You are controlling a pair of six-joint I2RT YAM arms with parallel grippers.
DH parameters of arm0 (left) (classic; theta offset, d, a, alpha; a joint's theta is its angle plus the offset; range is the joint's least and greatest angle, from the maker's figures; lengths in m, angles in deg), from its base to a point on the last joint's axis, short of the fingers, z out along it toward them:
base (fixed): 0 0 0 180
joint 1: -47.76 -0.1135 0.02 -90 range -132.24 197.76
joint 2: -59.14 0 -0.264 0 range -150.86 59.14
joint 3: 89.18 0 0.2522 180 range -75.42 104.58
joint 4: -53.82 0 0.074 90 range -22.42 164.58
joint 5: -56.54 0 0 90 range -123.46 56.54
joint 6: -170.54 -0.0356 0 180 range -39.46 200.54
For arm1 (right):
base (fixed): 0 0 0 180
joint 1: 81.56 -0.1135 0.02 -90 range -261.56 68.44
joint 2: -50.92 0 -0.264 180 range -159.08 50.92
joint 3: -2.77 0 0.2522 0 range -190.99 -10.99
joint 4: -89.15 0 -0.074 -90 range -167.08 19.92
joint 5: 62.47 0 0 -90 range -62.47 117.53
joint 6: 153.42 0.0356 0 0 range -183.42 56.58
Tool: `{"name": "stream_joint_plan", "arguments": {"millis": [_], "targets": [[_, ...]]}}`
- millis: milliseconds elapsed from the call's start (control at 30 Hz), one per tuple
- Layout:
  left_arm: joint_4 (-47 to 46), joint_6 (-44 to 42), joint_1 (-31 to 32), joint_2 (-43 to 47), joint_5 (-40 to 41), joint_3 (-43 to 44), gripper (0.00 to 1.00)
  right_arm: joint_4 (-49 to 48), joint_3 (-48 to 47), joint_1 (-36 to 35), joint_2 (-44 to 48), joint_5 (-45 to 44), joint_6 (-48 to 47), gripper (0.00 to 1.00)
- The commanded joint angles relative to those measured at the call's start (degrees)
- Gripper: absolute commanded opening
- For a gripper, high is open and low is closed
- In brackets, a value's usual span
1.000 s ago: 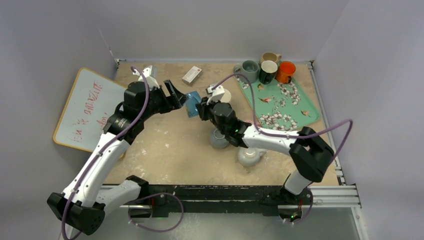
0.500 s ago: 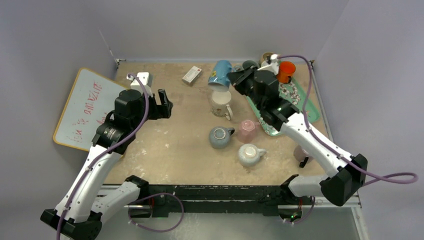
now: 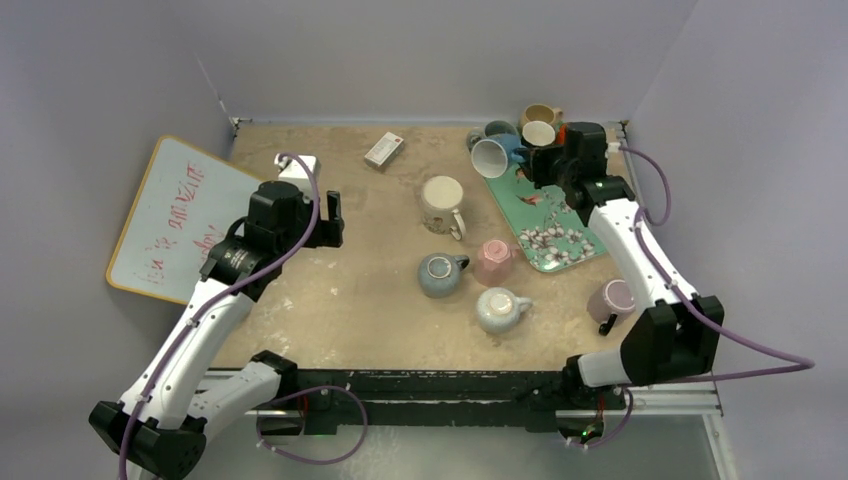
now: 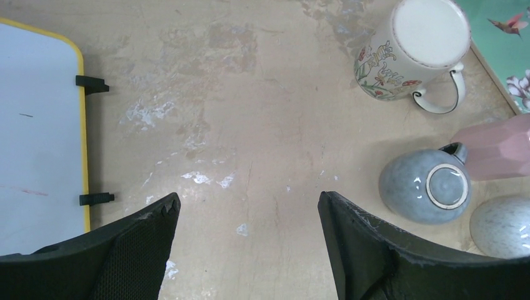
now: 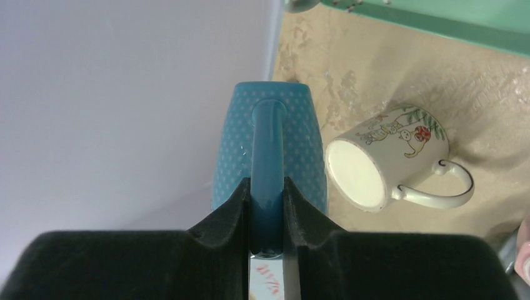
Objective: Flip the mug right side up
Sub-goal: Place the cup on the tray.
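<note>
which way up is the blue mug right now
Tipped sideways: the blue mug shows its white inside toward the left, its handle clamped in the right gripper.

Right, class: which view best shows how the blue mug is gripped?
The right wrist view: the blue mug is in the middle of the frame, its handle pinched between the right gripper's closed fingers. The top view shows the mug small and tilted by the tray, the grip unclear. The left wrist view misses it.
</note>
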Motion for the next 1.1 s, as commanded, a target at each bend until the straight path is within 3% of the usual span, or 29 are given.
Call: {"name": "stream_joint_plan", "arguments": {"millis": [0, 200, 600, 1067], "targets": [[-0.8, -1.7, 0.1, 0.6, 1.2, -0.1, 0.80, -5.9, 2.5, 5.3, -0.1, 10.8, 13.9, 0.00], [-1.0, -1.8, 0.1, 1.3, 1.8, -0.6, 0.80, -10.0, 6.0, 11.3, -5.0, 20.2, 19.0, 0.00], [-1.0, -1.8, 0.1, 1.3, 2.3, -0.9, 0.80, -15.7, 13.8, 14.8, -10.9, 26.0, 30.7, 0.00], [-1.0, -1.9, 0.1, 1.2, 2.4, -1.0, 0.80, -19.9, 10.8, 17.0, -21.6, 31.4, 32.6, 0.00]]}}
